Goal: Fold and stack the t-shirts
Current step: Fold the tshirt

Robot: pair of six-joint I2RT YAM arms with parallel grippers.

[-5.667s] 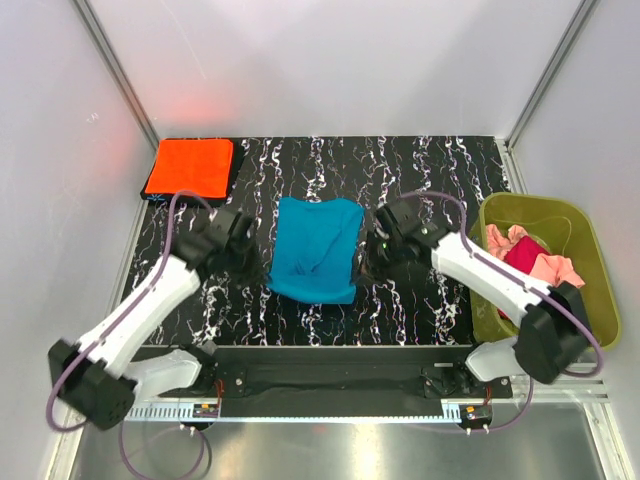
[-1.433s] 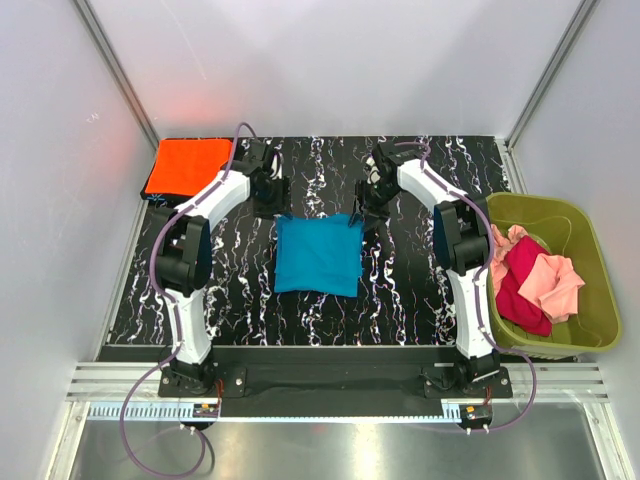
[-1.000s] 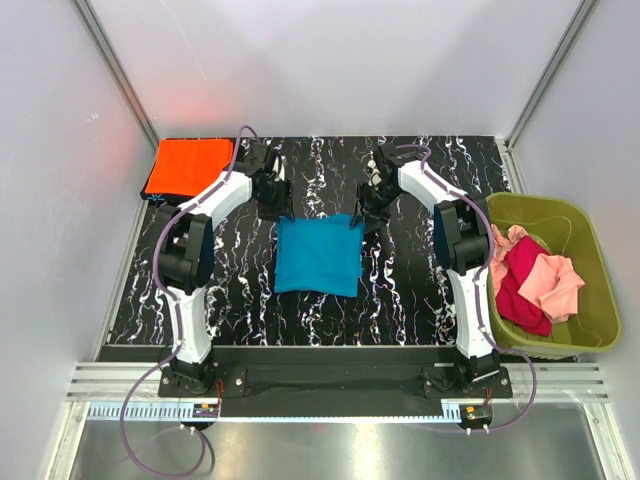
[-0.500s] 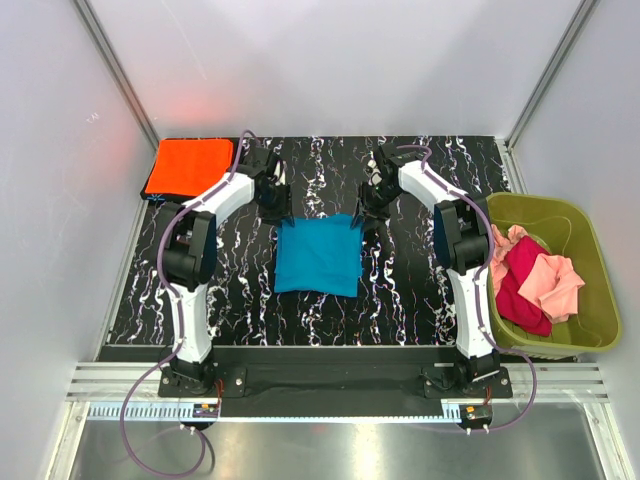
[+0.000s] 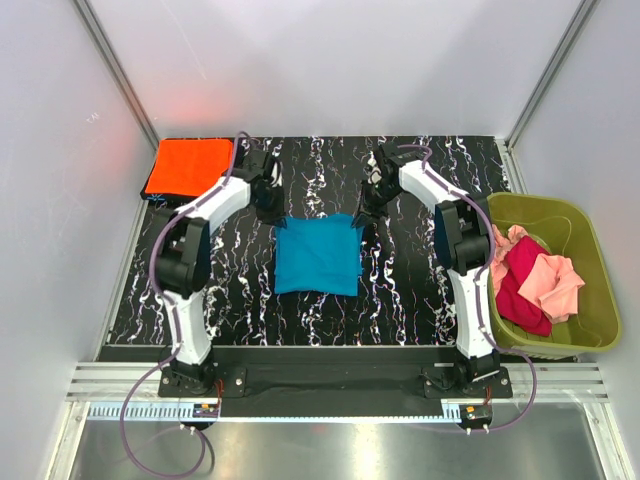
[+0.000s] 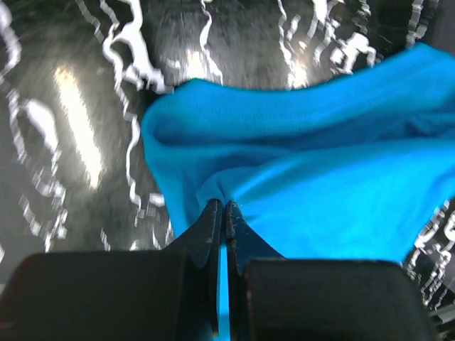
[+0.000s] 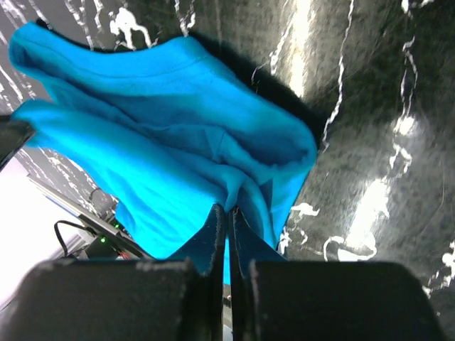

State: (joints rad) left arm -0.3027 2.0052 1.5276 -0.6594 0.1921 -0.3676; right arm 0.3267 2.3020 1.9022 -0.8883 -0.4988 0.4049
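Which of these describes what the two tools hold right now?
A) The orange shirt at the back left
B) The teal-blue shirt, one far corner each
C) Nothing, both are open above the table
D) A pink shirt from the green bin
B: each wrist view shows the left tool and the right tool shut on a pinch of the teal-blue shirt, at its far corners in the top view.

Top view bright, even; wrist views soft, glare (white streaks) on the glossy table (image 6: 75, 128).
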